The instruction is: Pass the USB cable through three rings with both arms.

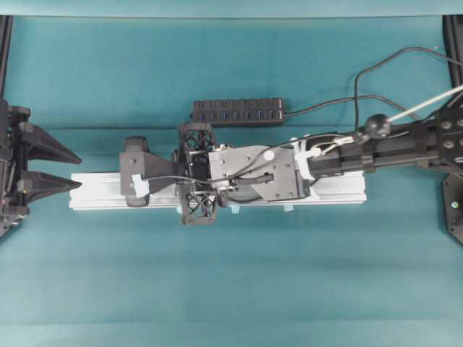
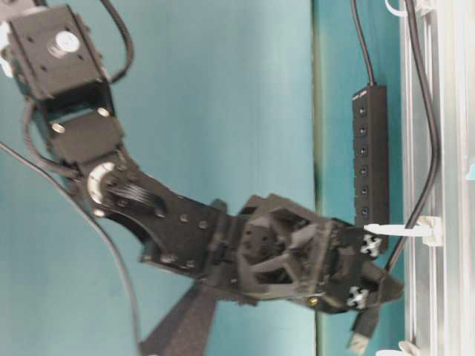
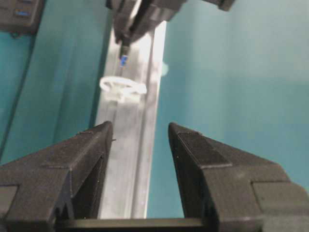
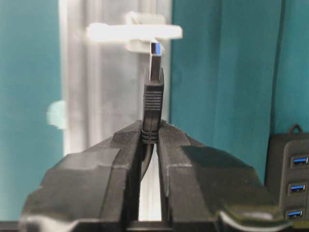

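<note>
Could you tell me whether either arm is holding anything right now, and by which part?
The right tool grips the USB cable by the black body of its plug. The left tool is open and holds nothing.

Two arms (image 1: 405,141), one hub (image 1: 237,111), one rail (image 1: 94,199)

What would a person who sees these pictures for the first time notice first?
The right gripper stands out: its jaws pinch the USB cable just behind the plug, whose silver tip points at a whitish ring on the silver rail. At the rail's left end, the left gripper waits open.
</note>
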You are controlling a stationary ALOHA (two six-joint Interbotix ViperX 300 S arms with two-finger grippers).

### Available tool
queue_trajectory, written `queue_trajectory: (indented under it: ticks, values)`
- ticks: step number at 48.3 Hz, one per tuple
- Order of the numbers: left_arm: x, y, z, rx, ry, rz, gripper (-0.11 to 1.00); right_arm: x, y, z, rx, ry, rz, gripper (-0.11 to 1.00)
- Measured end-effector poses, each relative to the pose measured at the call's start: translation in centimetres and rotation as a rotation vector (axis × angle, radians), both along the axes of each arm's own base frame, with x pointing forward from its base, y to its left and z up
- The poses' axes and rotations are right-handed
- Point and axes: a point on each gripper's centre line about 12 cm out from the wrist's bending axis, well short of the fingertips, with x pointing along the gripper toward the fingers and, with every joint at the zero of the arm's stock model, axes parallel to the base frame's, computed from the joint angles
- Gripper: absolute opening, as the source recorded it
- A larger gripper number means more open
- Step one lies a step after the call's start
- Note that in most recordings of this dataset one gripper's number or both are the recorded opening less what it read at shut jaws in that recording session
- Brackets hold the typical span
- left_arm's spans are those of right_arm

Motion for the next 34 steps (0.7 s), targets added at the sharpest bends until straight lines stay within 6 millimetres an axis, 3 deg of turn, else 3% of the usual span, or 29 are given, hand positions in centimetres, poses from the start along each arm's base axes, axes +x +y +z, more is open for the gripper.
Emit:
queue_trajectory:
  ticks: [34]
  values:
    - [-0.1, 0.5, -0.4, 0.001, 0.009, 0.025, 0.52, 1.2, 0.4, -0.9, -0.032, 0.034, 0.086, -0.08]
